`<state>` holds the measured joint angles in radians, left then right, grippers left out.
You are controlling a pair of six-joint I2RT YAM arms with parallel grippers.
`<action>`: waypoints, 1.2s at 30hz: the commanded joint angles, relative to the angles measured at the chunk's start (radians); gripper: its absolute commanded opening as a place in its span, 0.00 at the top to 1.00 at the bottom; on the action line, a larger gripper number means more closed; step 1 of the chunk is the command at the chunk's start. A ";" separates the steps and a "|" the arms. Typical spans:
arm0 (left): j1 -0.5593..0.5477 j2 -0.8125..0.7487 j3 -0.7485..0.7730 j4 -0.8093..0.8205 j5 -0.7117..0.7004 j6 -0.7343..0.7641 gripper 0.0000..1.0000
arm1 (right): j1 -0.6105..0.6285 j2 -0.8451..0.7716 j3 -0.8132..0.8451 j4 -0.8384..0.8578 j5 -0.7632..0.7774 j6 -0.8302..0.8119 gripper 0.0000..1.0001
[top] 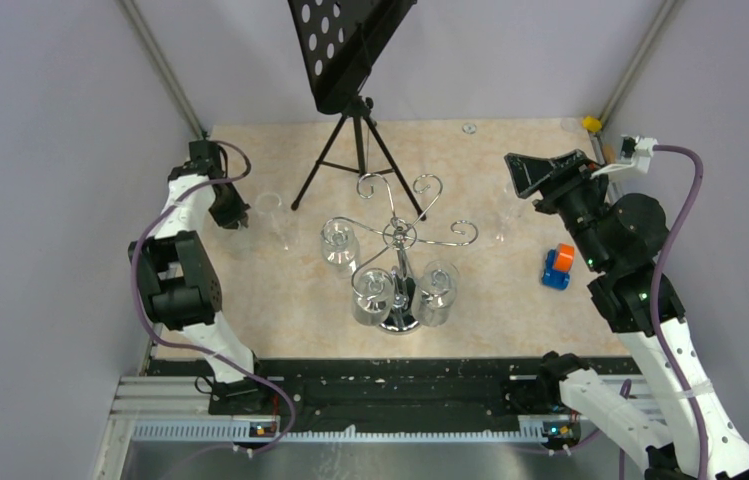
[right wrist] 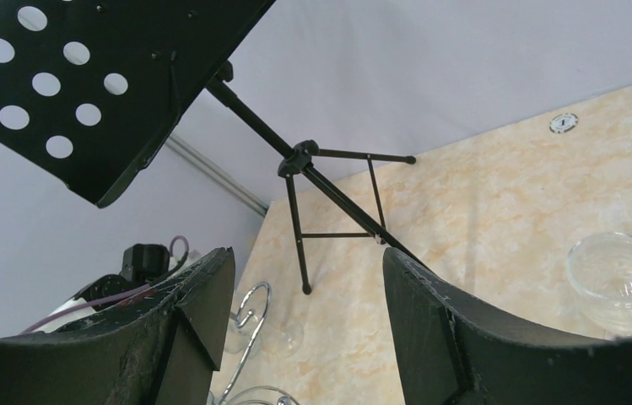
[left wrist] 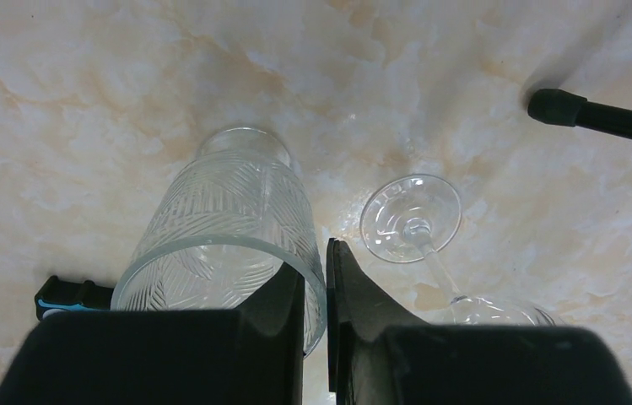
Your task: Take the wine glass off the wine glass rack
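The chrome wine glass rack (top: 402, 235) stands mid-table; one scroll arm shows in the right wrist view (right wrist: 249, 308). Three wine glasses hang bowl-down from it (top: 340, 243), (top: 372, 295), (top: 438, 292). Another wine glass (top: 275, 222) stands upright on the table left of the rack, with its foot in the left wrist view (left wrist: 411, 228). My left gripper (top: 233, 215) (left wrist: 316, 253) is beside it, its fingers nearly together astride the rim of a patterned tumbler (left wrist: 219, 219). My right gripper (top: 530, 172) (right wrist: 308, 261) is open and empty, raised right of the rack.
A black tripod music stand (top: 350, 40) (right wrist: 84, 76) stands behind the rack, one foot (left wrist: 557, 107) near the left gripper. A further clear glass (top: 506, 215) (right wrist: 616, 283) stands right of the rack. An orange-and-blue object (top: 558, 267) lies at the right.
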<state>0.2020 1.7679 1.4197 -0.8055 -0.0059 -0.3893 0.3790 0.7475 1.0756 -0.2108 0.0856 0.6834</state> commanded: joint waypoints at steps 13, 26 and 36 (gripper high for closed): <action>0.009 -0.147 0.063 -0.008 -0.062 0.032 0.49 | 0.006 -0.007 0.037 0.014 -0.009 -0.005 0.34; 0.010 -0.546 0.039 -0.020 0.146 0.027 0.10 | 0.006 0.005 0.015 0.036 -0.062 0.039 0.34; -0.003 -0.838 -0.097 0.189 0.838 -0.261 0.24 | 0.006 0.019 -0.017 0.065 -0.094 0.072 0.35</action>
<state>0.2070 0.9867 1.4071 -0.7757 0.4858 -0.4801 0.3790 0.7551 1.0660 -0.2012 0.0212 0.7368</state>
